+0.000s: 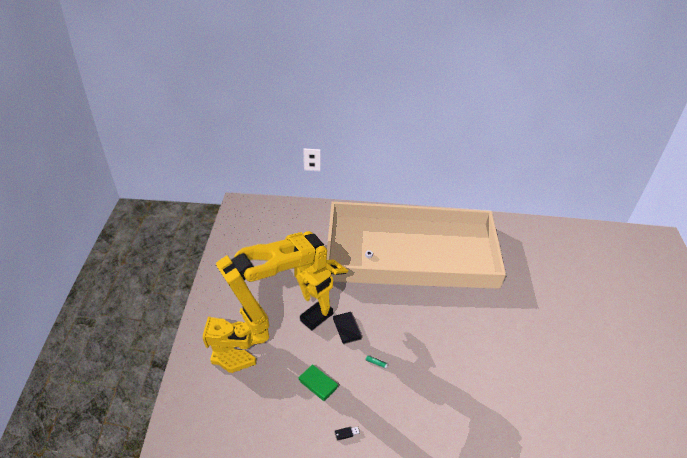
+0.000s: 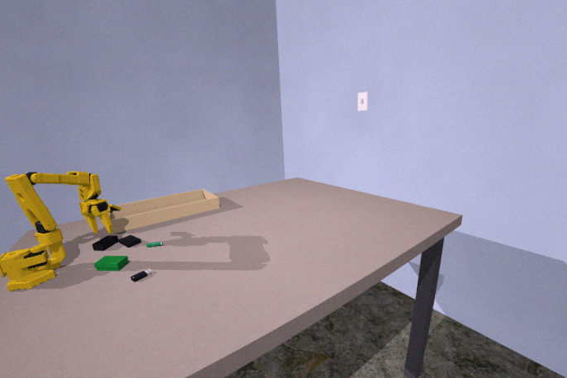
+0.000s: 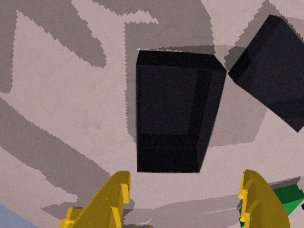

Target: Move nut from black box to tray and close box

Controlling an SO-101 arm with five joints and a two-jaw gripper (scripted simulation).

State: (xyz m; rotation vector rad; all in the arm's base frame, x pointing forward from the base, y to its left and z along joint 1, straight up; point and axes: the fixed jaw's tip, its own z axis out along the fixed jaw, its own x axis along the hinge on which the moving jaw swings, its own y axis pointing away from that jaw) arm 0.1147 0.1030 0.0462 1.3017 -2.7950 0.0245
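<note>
The nut [image 1: 369,256] lies in the tray [image 1: 419,278] [image 2: 167,217], near its left end. The black box's base [image 1: 312,318] [image 2: 105,243] [image 3: 165,100] stands on the table with its open side up; no loose thing shows inside. The black lid [image 1: 347,327] [image 2: 129,241] [image 3: 275,70] lies on the table close beside it, turned at an angle to it; I cannot tell for sure which face is up. My gripper [image 1: 317,305] [image 2: 103,232] [image 3: 186,175] is open and empty, its fingertips above the base and clear of it.
A closed green box [image 1: 318,382] [image 2: 111,262] lies nearer the front. A small green cylinder [image 1: 376,361] [image 2: 154,243] lies to the right of the lid and a little nearer the front. A black USB stick [image 1: 344,433] [image 2: 139,276] lies in front of the green box. The tray's walls stand behind the black parts.
</note>
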